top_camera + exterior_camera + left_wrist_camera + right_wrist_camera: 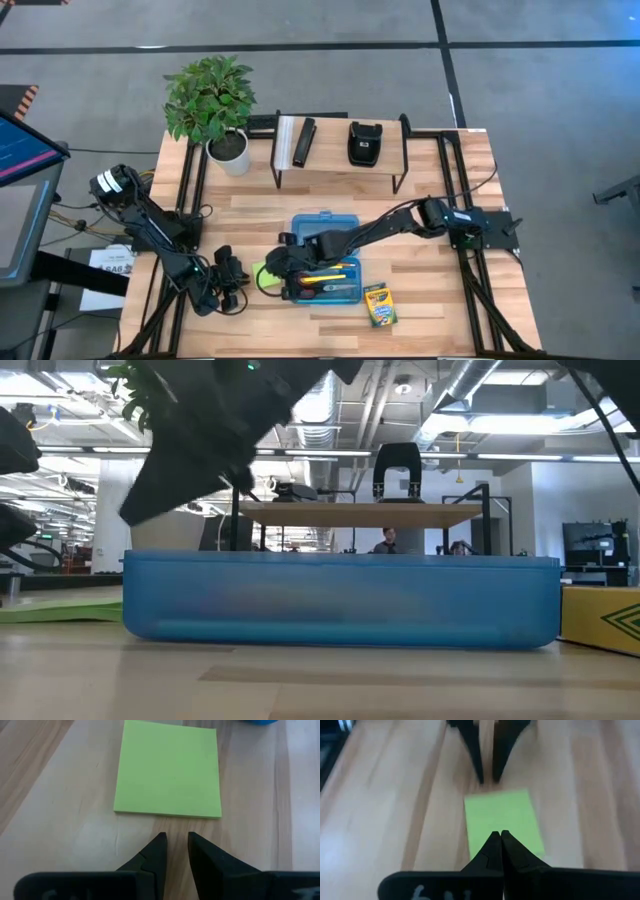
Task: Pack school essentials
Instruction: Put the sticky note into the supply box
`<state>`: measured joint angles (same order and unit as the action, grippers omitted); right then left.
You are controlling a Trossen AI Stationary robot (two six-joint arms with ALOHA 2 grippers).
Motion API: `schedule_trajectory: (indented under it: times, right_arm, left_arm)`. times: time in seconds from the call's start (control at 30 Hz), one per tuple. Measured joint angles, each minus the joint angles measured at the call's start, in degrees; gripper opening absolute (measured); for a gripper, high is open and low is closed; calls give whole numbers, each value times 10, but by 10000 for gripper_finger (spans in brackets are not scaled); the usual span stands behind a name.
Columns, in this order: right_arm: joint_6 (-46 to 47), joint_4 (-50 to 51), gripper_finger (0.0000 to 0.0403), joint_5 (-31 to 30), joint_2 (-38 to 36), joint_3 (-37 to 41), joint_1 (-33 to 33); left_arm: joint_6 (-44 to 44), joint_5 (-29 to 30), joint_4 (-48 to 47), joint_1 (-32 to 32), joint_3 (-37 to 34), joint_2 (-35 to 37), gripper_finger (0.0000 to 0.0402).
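The lime-green pad (168, 768) lies flat on the table (430, 300), just left of the blue case (325, 258) and between the two grippers. The left gripper (176, 840) is held just short of the pad's edge — fingers slightly apart, nothing between them. The right gripper (497, 838) is pressed together over the opposite edge. The crayon box (379, 304) lies right of the case.

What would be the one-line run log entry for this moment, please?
left gripper: slightly open, empty, facing sticky-note pad | right gripper: shut, over pad, empty | crayon box: outside blue case
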<state>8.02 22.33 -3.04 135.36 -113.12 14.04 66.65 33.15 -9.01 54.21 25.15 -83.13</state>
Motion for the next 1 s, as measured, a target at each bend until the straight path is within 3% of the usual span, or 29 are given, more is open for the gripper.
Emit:
schedule_trajectory:
  times: [0.37, 0.73, 1.0]
  right_arm:
    - [11, 112, 0, 16, 88, -114, -6]
    - [28, 155, 1, 13, 94, -126, -15]
    - [42, 180, 1, 12, 93, -126, -23]
  left_arm:
    - [-2, -4, 2, -4, 0, 0, 74]
    - [-19, -5, 2, -6, 0, -2, 170]
    - [-65, 1, 2, -27, -1, -2, 183]
